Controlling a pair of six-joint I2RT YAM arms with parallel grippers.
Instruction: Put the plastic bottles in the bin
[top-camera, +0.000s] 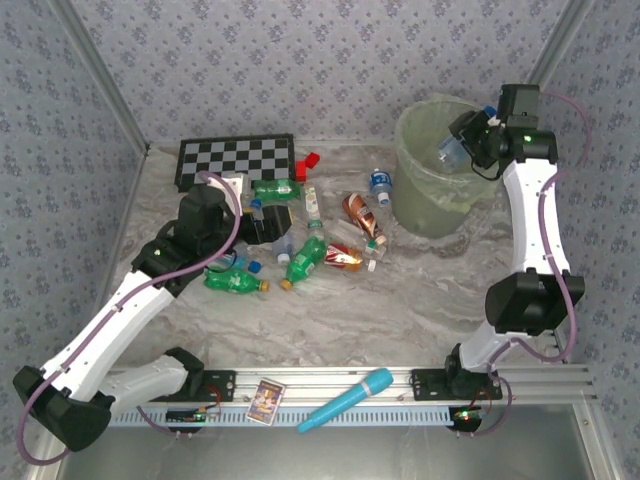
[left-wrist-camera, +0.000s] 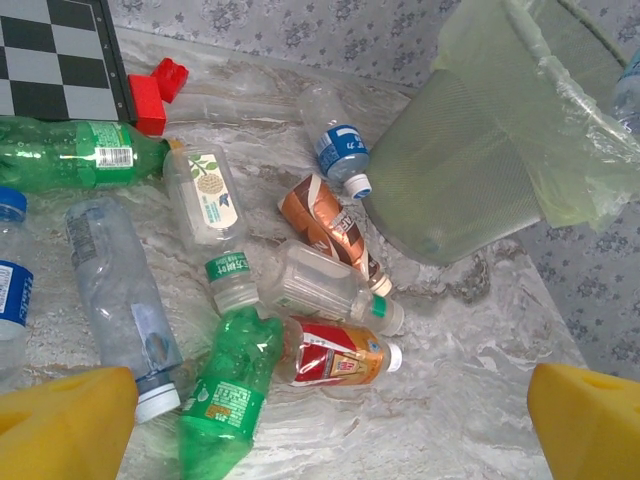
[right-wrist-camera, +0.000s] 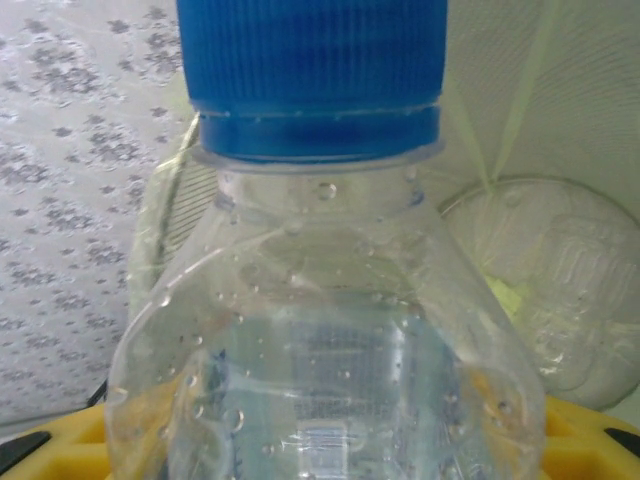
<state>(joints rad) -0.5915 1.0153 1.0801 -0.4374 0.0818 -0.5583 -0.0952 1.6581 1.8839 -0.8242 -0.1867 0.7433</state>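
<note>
My right gripper (top-camera: 462, 143) hangs over the mouth of the pale yellow-green bin (top-camera: 435, 195), opening around a clear plastic bottle (right-wrist-camera: 320, 330) with a blue cap; its yellow fingers (right-wrist-camera: 590, 445) flank the bottle's body. The bagged inside of the bin (right-wrist-camera: 560, 150) lies behind it. My left gripper (left-wrist-camera: 330, 430) is open above a pile of plastic bottles lying on the table: a green one (left-wrist-camera: 225, 385), a red-orange labelled one (left-wrist-camera: 335, 355), a clear one (left-wrist-camera: 320, 285), a brown-orange one (left-wrist-camera: 325, 225) and a blue-labelled one (left-wrist-camera: 340, 150) beside the bin (left-wrist-camera: 480, 160). More bottles (top-camera: 235, 282) lie left of it.
A checkerboard (top-camera: 235, 160) lies at the back left with a red block (top-camera: 307, 165) next to it. A turquoise microphone-shaped object (top-camera: 345, 400) and a small card (top-camera: 266, 402) rest on the front rail. Patterned walls close in both sides.
</note>
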